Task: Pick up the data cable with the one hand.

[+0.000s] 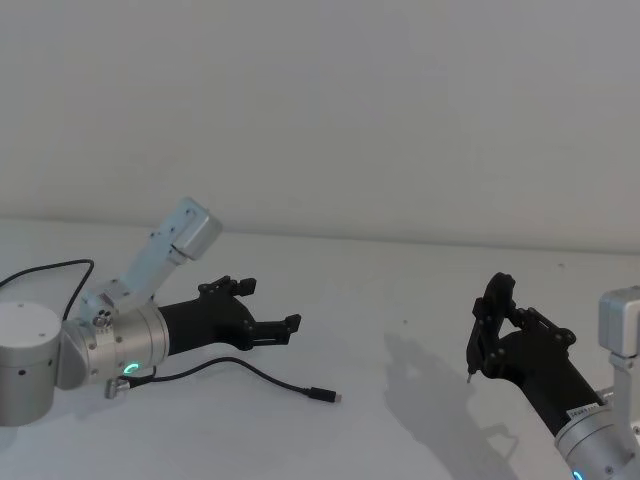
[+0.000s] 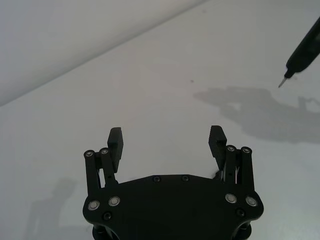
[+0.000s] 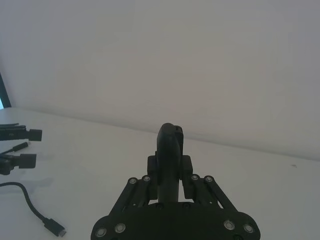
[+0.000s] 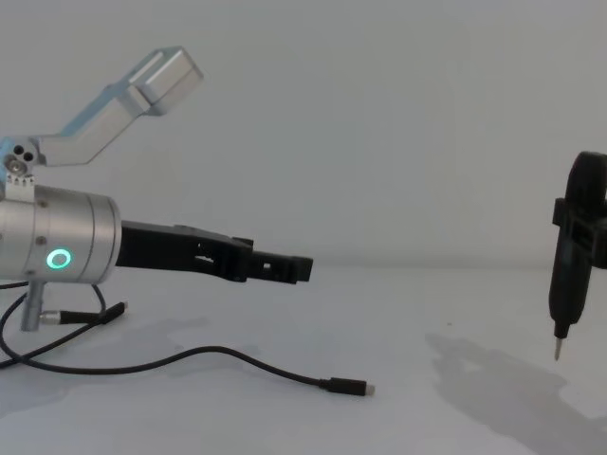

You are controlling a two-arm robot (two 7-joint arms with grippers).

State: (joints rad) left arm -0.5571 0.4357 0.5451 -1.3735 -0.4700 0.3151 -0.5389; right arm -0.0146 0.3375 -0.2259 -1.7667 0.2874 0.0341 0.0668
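The data cable (image 1: 262, 376) lies on the white table, a thin black cord curving from under my left wrist to a small plug (image 4: 346, 386) with a silver tip. It also shows in the right wrist view (image 3: 30, 207). My left gripper (image 1: 268, 305), on the silver wrist with the green ring (image 4: 60, 259), hovers above the table just beyond the cord, not touching it. Its fingers (image 2: 115, 136) stand wide open with nothing between them. My right gripper (image 1: 495, 320) hangs at the right, shut on a black tool (image 4: 574, 256) with a thin metal tip.
A short black wire with a silver barrel plug (image 4: 85, 315) lies under my left wrist. Another black cable (image 1: 50, 272) loops behind the left arm. The white table (image 1: 400, 340) lies bare between the two grippers, with a plain wall behind.
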